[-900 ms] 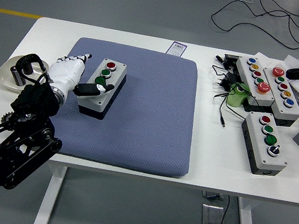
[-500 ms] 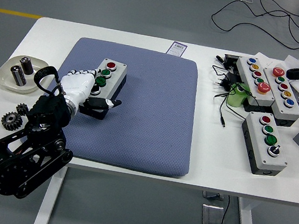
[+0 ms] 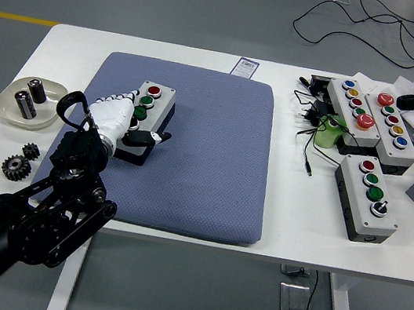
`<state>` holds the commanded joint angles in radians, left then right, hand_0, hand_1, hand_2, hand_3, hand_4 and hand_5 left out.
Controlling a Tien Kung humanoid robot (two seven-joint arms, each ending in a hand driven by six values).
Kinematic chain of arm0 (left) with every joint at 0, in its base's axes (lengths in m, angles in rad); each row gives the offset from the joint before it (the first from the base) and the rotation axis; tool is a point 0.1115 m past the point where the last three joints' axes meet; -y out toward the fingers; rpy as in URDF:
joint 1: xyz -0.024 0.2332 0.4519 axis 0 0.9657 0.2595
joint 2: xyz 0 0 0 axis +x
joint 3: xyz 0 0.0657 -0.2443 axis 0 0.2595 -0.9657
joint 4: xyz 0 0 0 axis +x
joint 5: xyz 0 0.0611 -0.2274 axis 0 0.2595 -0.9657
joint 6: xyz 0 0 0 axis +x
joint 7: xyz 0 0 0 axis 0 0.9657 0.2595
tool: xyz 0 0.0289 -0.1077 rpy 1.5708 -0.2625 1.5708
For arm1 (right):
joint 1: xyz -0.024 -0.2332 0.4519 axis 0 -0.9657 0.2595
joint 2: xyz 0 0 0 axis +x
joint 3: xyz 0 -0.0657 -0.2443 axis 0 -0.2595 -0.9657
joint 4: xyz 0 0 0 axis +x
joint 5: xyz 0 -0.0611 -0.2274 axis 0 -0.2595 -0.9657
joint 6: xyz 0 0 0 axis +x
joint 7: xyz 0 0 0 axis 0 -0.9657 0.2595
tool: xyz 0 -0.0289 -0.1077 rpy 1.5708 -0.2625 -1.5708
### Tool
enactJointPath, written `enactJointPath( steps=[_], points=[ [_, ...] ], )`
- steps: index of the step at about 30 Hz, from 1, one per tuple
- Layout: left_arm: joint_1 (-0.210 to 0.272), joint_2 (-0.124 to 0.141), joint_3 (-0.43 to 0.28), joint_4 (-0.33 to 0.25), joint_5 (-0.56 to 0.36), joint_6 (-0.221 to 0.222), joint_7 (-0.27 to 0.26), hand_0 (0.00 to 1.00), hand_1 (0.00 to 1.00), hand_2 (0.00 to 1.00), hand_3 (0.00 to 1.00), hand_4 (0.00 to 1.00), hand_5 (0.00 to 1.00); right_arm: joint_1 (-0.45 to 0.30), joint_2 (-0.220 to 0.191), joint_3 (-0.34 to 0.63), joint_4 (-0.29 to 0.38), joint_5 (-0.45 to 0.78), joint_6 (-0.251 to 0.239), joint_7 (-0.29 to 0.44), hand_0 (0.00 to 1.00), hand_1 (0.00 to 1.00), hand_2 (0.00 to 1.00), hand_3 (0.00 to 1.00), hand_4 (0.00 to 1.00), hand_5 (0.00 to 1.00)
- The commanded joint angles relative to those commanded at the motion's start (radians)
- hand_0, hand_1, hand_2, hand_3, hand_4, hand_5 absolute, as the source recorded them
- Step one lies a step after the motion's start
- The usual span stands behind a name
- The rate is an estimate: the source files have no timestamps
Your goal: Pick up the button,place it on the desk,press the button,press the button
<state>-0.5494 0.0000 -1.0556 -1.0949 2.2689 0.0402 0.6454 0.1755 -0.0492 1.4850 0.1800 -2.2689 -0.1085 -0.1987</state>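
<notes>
Head view shows the left hand [image 3: 118, 118] slid further over the grey button box [image 3: 148, 119] at 10 o'clock on the blue mat [image 3: 204, 170], fingers still open, not gripping it

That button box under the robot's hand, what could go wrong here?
1. The left hand covers the near end of the button box, with fingers close to the green buttons. A small aiming error could press the wrong one, or the red button.
2. The box sits on a soft blue mat, so a push might tilt or slide it.
3. The dish and gears lie near the arm and could be knocked.
</notes>
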Motion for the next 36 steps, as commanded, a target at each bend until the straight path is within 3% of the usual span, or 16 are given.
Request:
enactJointPath(
  steps=[9,19,27,28,34,35,36],
  points=[
    [-0.058,0.000,-0.048,0.130,0.000,-0.001,0.000,0.907,0.998,0.998,0.998,0.998,0.725,-0.002,-0.002,-0.004,0.000,0.000,0.000,-0.001,0.673,0.658,0.674,0.624,0.310,0.173],
    [-0.103,0.000,-0.018,0.180,0.000,-0.050,0.000,0.889,0.998,0.998,0.998,0.998,0.685,-0.008,-0.005,0.006,0.000,0.000,0.004,-0.003,0.673,0.658,0.674,0.624,0.310,0.173],
    [-0.133,0.000,-0.002,0.229,0.000,-0.059,0.000,0.874,0.998,0.998,0.998,0.998,0.688,-0.010,-0.011,0.005,0.000,0.000,0.005,-0.005,0.673,0.658,0.674,0.624,0.310,0.173],
    [-0.136,0.000,-0.002,0.233,0.000,-0.062,0.000,0.808,0.963,0.998,0.998,0.930,0.496,-0.010,-0.011,0.006,0.000,0.000,0.005,-0.005,0.673,0.658,0.674,0.624,0.310,0.173],
    [-0.147,0.000,0.004,0.252,0.000,-0.090,0.000,0.808,0.963,0.998,0.998,0.930,0.496,-0.012,-0.013,0.006,0.000,0.000,0.005,-0.008,0.673,0.658,0.674,0.624,0.310,0.173],
    [-0.149,0.000,0.006,0.255,0.000,-0.091,0.000,0.685,0.876,0.985,0.998,0.748,0.268,-0.013,-0.013,0.008,0.000,0.000,0.006,-0.008,0.673,0.658,0.674,0.624,0.310,0.173],
    [-0.150,0.000,0.007,0.257,0.000,-0.092,0.000,0.685,0.876,0.985,0.998,0.748,0.268,-0.013,-0.013,0.009,0.000,0.000,0.006,-0.008,0.673,0.658,0.674,0.624,0.310,0.173]
  ],
)
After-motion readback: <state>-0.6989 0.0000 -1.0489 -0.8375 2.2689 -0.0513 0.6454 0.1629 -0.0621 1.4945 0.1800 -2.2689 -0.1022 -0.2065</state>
